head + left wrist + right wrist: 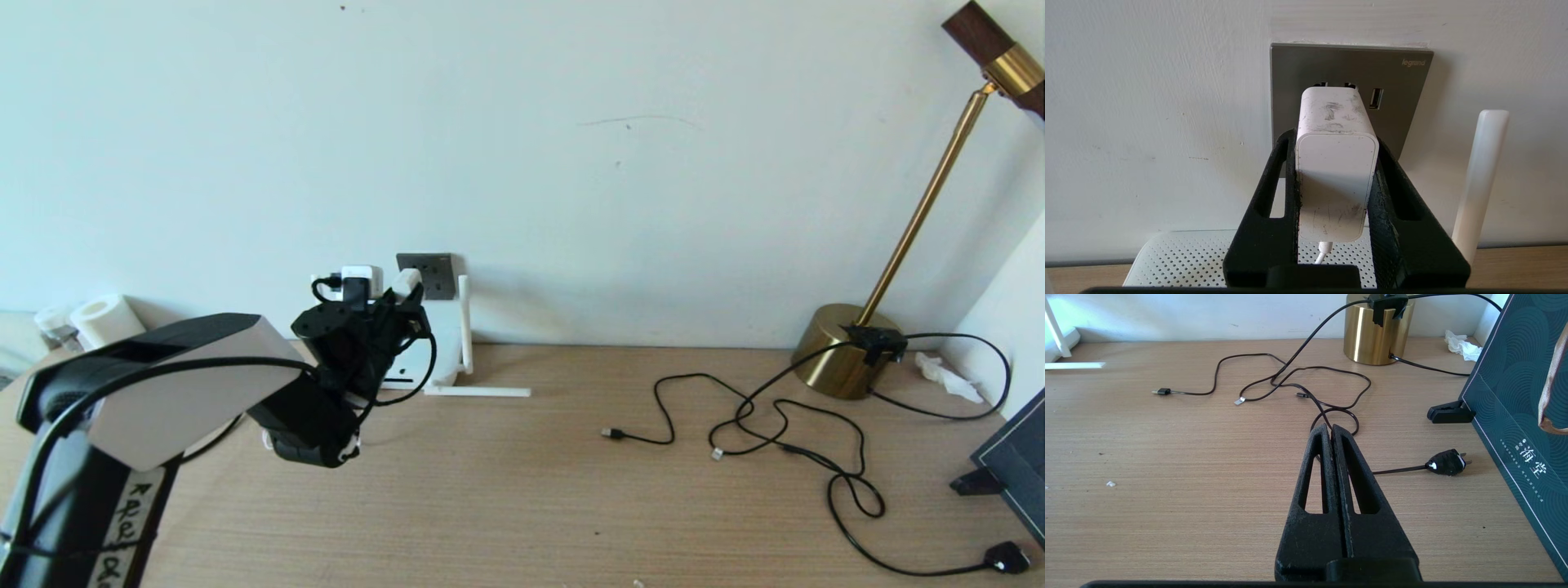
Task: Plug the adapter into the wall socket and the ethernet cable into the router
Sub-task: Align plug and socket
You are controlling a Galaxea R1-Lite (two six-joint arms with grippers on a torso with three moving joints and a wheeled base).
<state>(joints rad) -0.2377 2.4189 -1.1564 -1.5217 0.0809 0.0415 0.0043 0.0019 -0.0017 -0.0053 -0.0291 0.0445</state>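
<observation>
Left claw (1337, 179): clamped on the small white rounded cube adapter (1336, 163), pressed toward the dark grey square wall socket (1404, 81) above the tabletop's far edge.
Adapter: appears nearly seated; I cannot tell if fully in.
Right claw (1332, 435): clenched, holding nothing, over the wooden tabletop (1167, 457).
Router: flat white perforated box (1180, 257) below the socket.
Left to do: ethernet cable, not seen.

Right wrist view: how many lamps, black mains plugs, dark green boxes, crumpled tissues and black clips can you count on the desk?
Lamp: 1
Black mains plug: 1
Dark green box: 1
Crumpled tissue: 1
Black clip: 1
Total: 5
</observation>
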